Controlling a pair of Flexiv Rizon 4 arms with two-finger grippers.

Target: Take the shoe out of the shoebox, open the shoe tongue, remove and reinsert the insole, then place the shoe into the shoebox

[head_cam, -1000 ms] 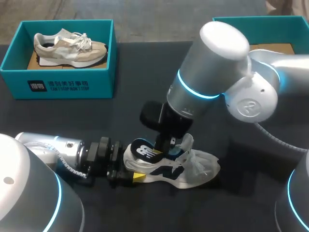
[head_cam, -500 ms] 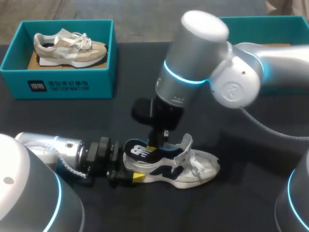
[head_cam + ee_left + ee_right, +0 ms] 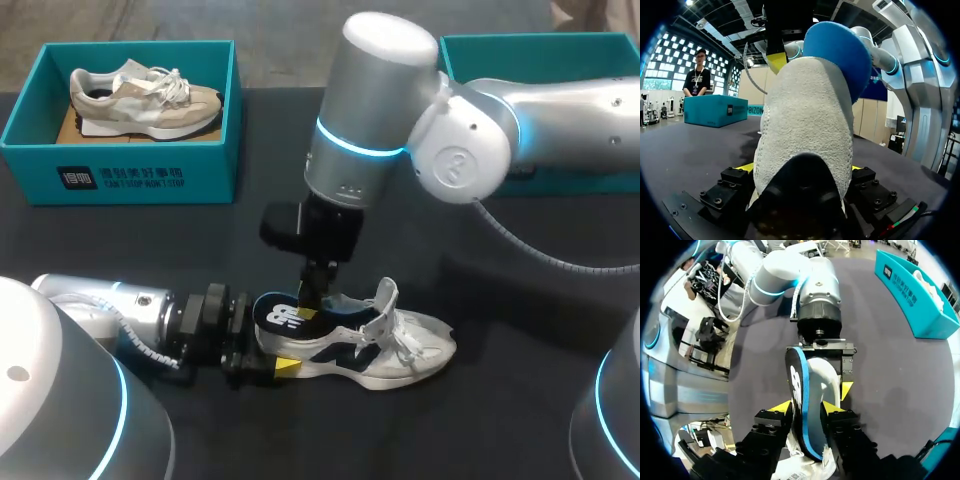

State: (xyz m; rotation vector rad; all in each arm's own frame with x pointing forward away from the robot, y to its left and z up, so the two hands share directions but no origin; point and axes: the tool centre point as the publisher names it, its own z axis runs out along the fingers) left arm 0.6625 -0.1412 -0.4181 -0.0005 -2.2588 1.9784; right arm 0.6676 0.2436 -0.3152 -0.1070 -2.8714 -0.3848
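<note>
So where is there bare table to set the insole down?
Bare table between the left shoebox and right arm, and right of the shoe. Crowded at its heel, where the left gripper and right gripper meet.

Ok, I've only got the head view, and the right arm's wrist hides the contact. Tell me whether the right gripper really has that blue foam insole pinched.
Observer: Yes. In the right wrist view the right gripper has one yellow tip against each face of the blue foam insole, which stands on edge between them.
Operator: Now check the left arm's hold on the shoe.
Observer: In the left wrist view the grey suede heel of the white and navy sneaker fills the left gripper, with a yellow tip showing at each side of it.
</note>
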